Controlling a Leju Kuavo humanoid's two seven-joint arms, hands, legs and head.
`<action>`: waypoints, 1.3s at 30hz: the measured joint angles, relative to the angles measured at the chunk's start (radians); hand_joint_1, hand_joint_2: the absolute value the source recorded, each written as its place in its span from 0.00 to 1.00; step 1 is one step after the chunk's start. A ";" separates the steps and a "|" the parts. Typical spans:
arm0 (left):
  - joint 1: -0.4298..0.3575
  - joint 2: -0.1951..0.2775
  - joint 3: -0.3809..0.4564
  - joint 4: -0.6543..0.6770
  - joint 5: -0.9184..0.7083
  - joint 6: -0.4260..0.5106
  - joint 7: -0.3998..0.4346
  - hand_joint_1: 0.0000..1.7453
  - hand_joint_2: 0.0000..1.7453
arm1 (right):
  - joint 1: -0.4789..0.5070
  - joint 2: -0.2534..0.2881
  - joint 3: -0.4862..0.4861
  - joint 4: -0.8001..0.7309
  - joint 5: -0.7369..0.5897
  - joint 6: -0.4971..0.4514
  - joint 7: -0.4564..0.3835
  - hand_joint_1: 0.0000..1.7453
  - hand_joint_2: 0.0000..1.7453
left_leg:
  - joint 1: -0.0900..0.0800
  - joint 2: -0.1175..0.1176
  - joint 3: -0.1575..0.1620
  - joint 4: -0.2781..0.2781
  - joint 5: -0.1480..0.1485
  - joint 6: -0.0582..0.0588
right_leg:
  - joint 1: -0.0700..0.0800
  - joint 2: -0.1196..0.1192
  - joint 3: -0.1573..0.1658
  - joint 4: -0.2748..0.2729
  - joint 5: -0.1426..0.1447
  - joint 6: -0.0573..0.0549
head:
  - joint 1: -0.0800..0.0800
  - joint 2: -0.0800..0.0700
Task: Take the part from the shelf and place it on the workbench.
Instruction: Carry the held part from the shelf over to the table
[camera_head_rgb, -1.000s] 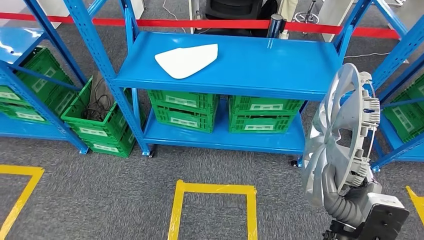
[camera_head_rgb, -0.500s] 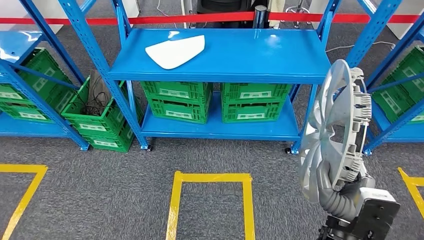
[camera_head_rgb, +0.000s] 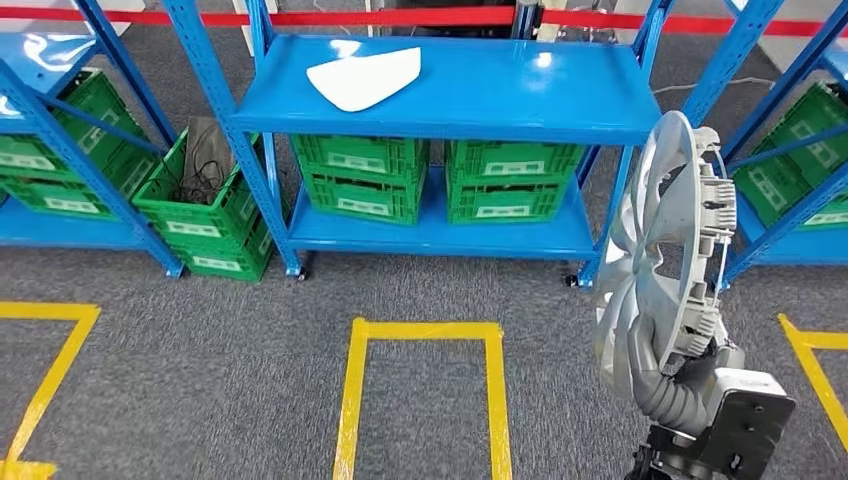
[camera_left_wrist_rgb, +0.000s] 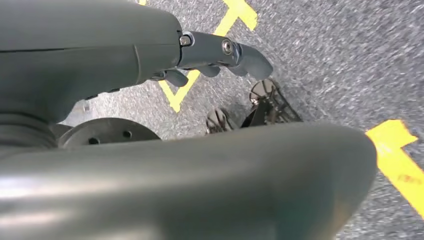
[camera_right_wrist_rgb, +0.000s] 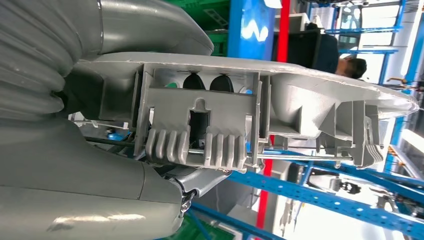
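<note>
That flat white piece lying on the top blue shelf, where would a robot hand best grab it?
Probably at the narrow near edge of the white panel, coming from the front, over the shelf lip. It lies flat, so fingers must slip under an edge, and the open front gives the freest approach.

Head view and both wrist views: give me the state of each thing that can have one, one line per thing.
Wheel cover: held on edge, off the shelf, not yet set down.
Right hand: grips the wheel cover's lower rim.
Left hand: holds nothing, fingers loosely extended over the carpet.
White panel: lying flat on the blue shelf.
Green crates: stacked on the lower shelf level.
</note>
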 joint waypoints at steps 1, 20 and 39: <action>0.000 -0.001 0.000 0.000 0.000 -0.003 -0.001 0.00 0.00 | -0.001 0.000 0.001 0.000 0.000 0.002 0.001 1.00 1.00 | 0.001 0.000 -0.017 0.009 0.008 -0.005 | -0.003 0.000 0.044 -0.061 0.016 0.002 | 0.002 0.000; -0.004 0.005 0.000 0.002 0.025 -0.011 -0.021 0.00 0.00 | -0.049 -0.002 0.021 -0.007 -0.010 0.044 0.010 1.00 1.00 | -0.027 -0.004 0.096 0.002 -0.086 0.009 | 0.033 -0.002 0.017 -0.222 0.123 -0.065 | -0.027 0.000; 0.001 -0.002 0.000 0.003 0.027 0.038 -0.018 0.00 0.00 | -0.059 0.000 0.046 0.026 -0.024 0.047 -0.024 1.00 1.00 | 0.018 -0.002 -0.091 0.070 0.018 -0.058 | -0.013 0.001 0.103 -0.198 0.007 -0.029 | 0.002 0.000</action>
